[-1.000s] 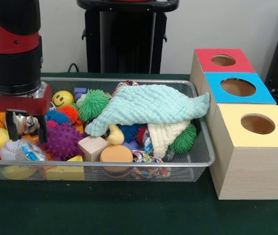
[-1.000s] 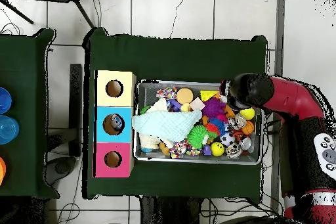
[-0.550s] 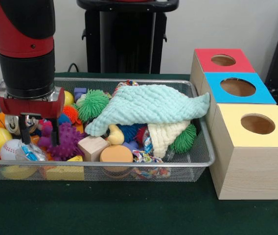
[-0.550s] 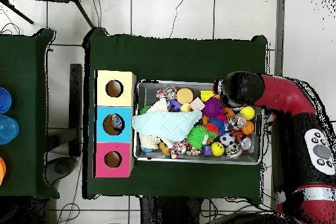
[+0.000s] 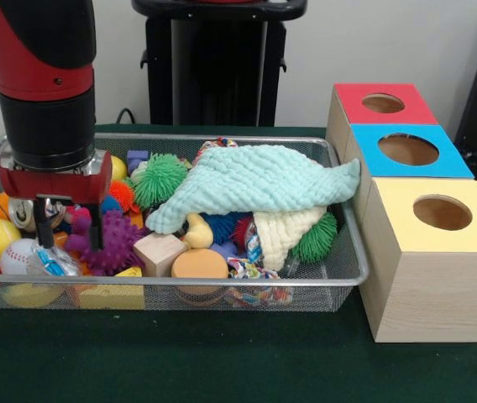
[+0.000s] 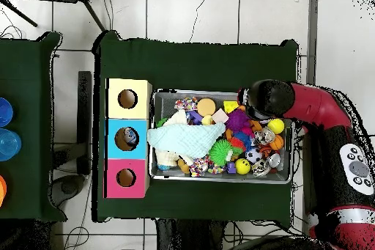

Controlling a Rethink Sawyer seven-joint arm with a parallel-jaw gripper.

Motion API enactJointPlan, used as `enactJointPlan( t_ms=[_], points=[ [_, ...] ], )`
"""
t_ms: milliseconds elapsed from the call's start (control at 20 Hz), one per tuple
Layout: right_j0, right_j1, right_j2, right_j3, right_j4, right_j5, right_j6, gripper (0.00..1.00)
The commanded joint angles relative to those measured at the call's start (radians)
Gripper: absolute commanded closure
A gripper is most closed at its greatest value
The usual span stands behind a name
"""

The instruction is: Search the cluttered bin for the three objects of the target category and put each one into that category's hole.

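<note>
Gripper point(image 5: 68, 225) low in the wire bin point(image 5: 339, 273), fingers parted and straddling the edge of the purple spiky ball point(image 5: 111, 241), which sits mostly off to one side at the bin's end farthest from the three hole boxes point(image 5: 427, 252); a straight-down close looks likely.

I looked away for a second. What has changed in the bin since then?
The gripper slid sideways from over the baseball to the purple spiky ball, fingers open on either side of its edge. Nothing taken or dropped. The cloth, the other toys and the three boxes stayed put.
</note>
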Motion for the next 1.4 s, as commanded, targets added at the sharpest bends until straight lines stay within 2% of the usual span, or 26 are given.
enactJointPlan(
  t_ms=[50, 600, 800, 1200, 1400],
  points=[
    [-0.024, 0.004, 0.043, 0.014, 0.017, 0.010, -0.046, 0.00],
    [-0.035, 0.002, 0.053, -0.022, 0.049, 0.103, -0.085, 0.00],
    [-0.062, -0.015, 0.068, 0.005, 0.047, 0.066, -0.133, 0.00],
    [-0.063, -0.024, 0.055, 0.026, 0.041, 0.054, -0.108, 0.00],
    [-0.061, -0.006, 0.045, -0.016, 0.016, 0.073, -0.130, 0.00]
  ],
)
